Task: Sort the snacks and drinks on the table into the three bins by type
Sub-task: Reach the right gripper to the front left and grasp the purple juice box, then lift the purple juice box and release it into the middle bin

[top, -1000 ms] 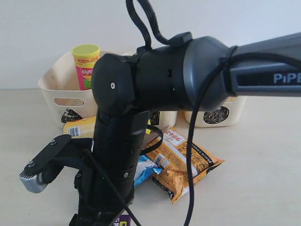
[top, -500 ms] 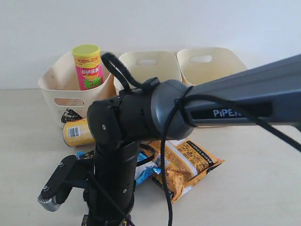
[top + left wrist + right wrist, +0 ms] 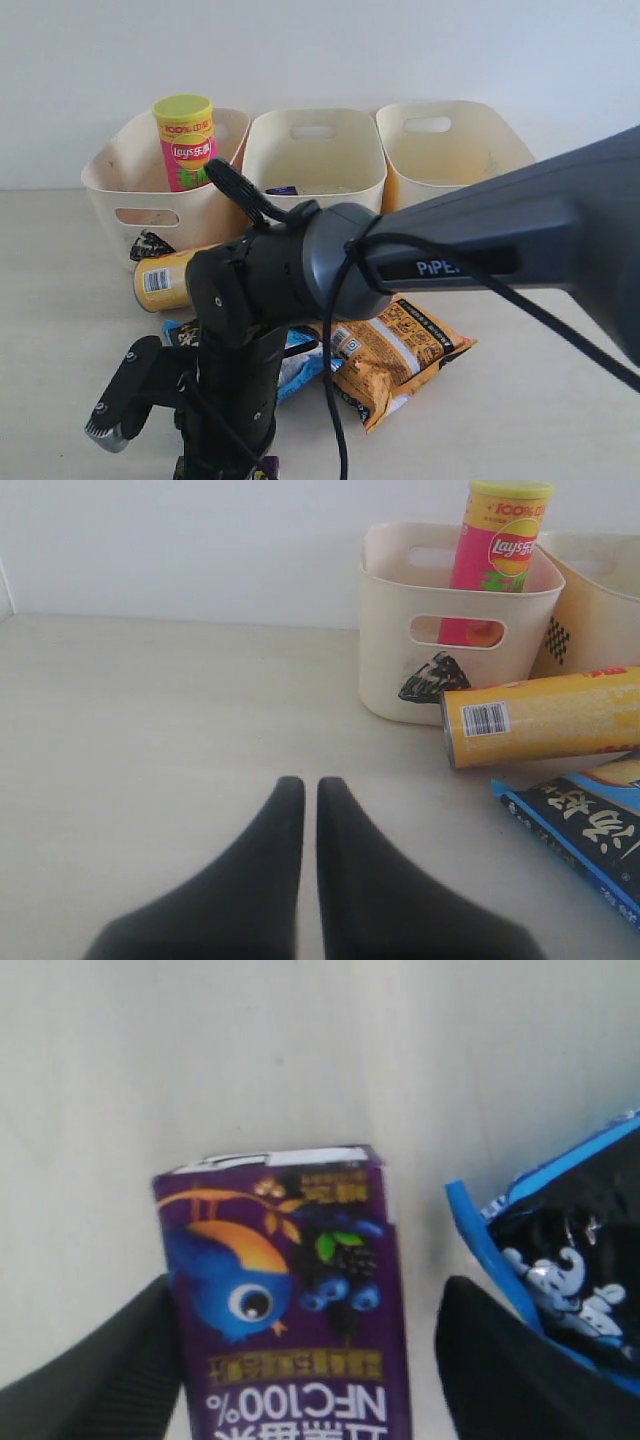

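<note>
- Still, the tabletop (image 3: pixel 560 400) carries most of the goods unsorted.
- The right arm (image 3: pixel 330 260) has sunk lower than a second ago. This uncovers the middle and right of the three bins (image 3: pixel 313 160).
- The pink-green tube (image 3: pixel 186 140) stands in the left bin. The yellow tube (image 3: pixel 170 280) lies on its side just before that bin.
- The orange-brown bag (image 3: pixel 400 350) and the blue bag (image 3: pixel 590 830) lie near the arm.
- The purple carton (image 3: pixel 290 1300) lies on the tabletop between the fingers of the right pincer (image 3: pixel 310 1330). The fingers are apart and not yet clamped, and a grasp looks close.
- The left pincer (image 3: pixel 310 800) is together with only a thin slit, and holds nothing.
</note>
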